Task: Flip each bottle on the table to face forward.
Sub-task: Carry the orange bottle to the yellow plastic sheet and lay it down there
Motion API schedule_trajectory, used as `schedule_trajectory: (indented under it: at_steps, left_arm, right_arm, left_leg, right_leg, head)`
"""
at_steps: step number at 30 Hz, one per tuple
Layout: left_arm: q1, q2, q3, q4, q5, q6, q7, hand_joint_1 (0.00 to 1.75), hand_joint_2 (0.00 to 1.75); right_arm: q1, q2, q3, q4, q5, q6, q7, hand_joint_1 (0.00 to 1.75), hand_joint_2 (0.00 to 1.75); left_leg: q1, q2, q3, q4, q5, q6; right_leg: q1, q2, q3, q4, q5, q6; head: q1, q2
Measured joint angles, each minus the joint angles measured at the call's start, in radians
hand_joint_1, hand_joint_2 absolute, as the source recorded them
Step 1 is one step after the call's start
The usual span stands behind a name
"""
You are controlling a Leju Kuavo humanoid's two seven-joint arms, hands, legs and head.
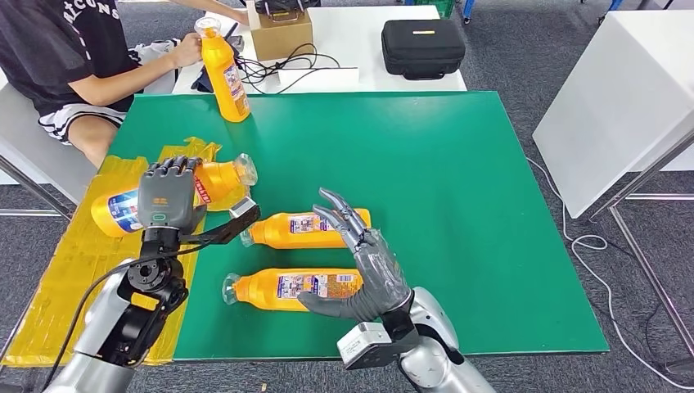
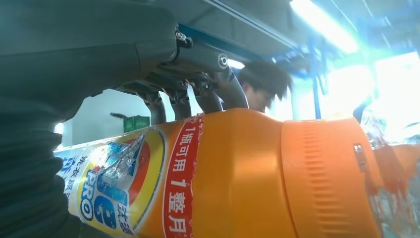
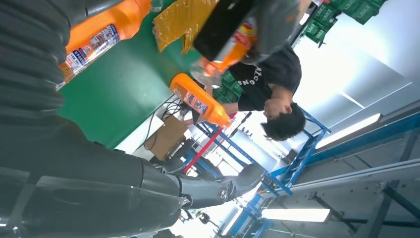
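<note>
The left hand [image 1: 168,196] holds an orange detergent bottle [image 1: 214,182] sideways in the air above the table's [image 1: 458,188] yellow-taped part, while the right hand [image 1: 364,262] hovers empty, fingers spread.

Lab/workshop — green test table [image 1: 458,164] | blue racking [image 3: 302,158] | grey carpet [image 1: 524,49]

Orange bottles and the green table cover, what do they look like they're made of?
The orange bottles look like glossy moulded plastic: light glints off them, and the one in the left hand shows a ribbed collar and shiny printed label. The green cover looks matte, perhaps felt or painted board; the pictures can't settle it.
</note>
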Motion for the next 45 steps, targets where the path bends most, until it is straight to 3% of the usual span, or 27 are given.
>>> schedule_trajectory:
  at_steps: [6,14,15,18,19,32,45]
  left_arm:
    - [-0.1,0.002,0.058,0.229,0.0,-0.096,-0.096,1.75,1.75]
    - [-0.161,-0.018,0.162,0.46,0.034,-0.119,-0.14,1.74,1.75]
    - [-0.165,-0.02,0.171,0.478,0.036,-0.121,-0.139,1.58,1.75]
    - [-0.175,-0.024,0.192,0.522,0.038,-0.124,-0.136,0.3,1.75]
    - [-0.178,-0.026,0.197,0.533,0.039,-0.123,-0.136,0.02,1.75]
    - [-0.213,-0.058,0.233,0.642,0.119,-0.117,-0.229,0.0,1.75]
    - [-0.228,-0.086,0.24,0.623,0.26,-0.058,-0.308,0.0,1.75]
  right_arm:
    - [-0.018,-0.001,0.0,0.0,-0.03,0.022,-0.003,0.0,1.75]
    - [-0.03,0.0,0.001,0.009,-0.042,0.034,0.005,0.0,1.75]
    - [-0.03,0.0,0.001,0.009,-0.041,0.036,0.006,0.0,1.75]
    - [-0.03,0.001,0.001,0.01,-0.04,0.042,0.008,0.0,1.75]
    - [-0.029,0.001,0.001,0.01,-0.039,0.044,0.009,0.0,1.75]
    - [-0.023,0.004,-0.002,0.012,-0.028,0.053,0.015,0.0,1.75]
    - [0.003,0.01,-0.023,0.012,-0.008,0.06,0.023,0.0,1.75]
  left_leg:
    - [0.0,0.0,0.0,0.0,0.0,0.0]
    - [0.0,0.0,0.0,0.0,0.0,0.0]
    - [0.0,0.0,0.0,0.0,0.0,0.0]
    - [0.0,0.0,0.0,0.0,0.0,0.0]
    - [0.0,0.0,0.0,0.0,0.0,0.0]
    - [0.0,0.0,0.0,0.0,0.0,0.0]
    - [0.0,0.0,0.0,0.0,0.0,0.0]
  right_leg:
    - [0.0,0.0,0.0,0.0,0.0,0.0]
    - [0.0,0.0,-0.001,0.0,0.0,0.0]
    - [0.0,0.0,-0.001,0.0,0.0,0.0]
    - [0.0,0.0,-0.001,0.0,0.0,0.0]
    - [0.0,0.0,-0.001,0.0,0.0,0.0]
    - [0.0,0.0,-0.001,0.0,0.0,0.0]
    - [0.0,0.0,0.0,0.0,0.0,0.0]
  head:
    - [0.0,0.0]
    - [0.0,0.0]
    - [0.0,0.0]
    - [0.0,0.0]
    - [0.0,0.0]
    - [0.0,0.0]
    - [0.0,0.0]
